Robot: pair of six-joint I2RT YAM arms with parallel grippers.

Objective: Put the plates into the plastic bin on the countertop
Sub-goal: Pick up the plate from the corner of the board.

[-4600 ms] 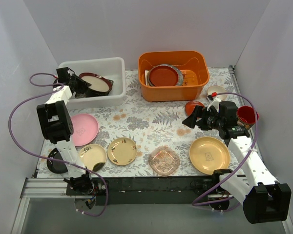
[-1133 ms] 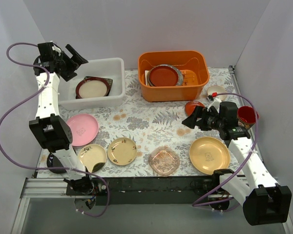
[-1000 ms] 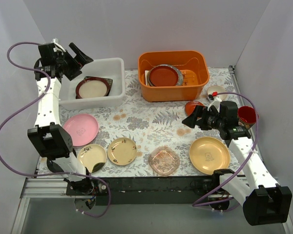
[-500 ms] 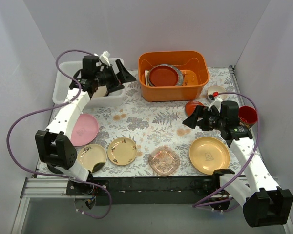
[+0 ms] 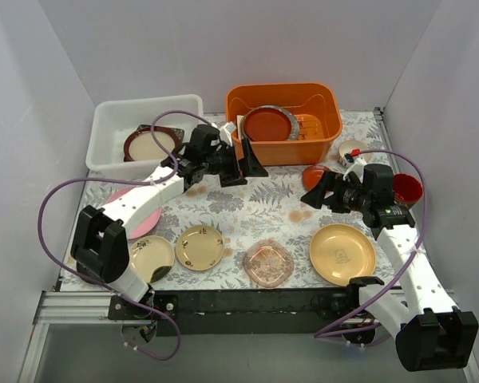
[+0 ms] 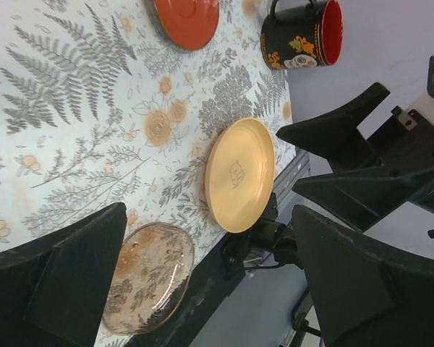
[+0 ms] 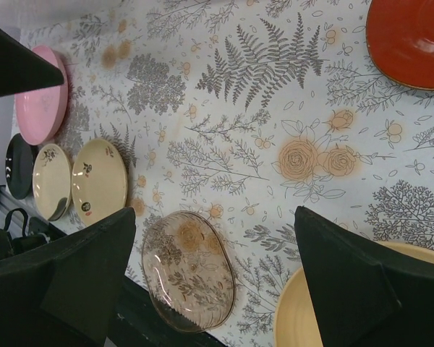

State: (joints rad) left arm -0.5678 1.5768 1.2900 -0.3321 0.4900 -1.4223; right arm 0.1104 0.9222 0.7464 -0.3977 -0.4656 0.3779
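Your left gripper hangs open and empty above the countertop, just before the orange tub. Your right gripper is likewise open, holding nothing. The white bin contains a dark-rimmed plate. The pink plate, glass plate and gold plate lie on the countertop.

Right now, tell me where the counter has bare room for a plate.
The counter is bare in the middle, bordered by the orange tub behind, the small red plate to the right and the glass dish in front. The front edge is crowded: cream plates, glass dish and gold plate.
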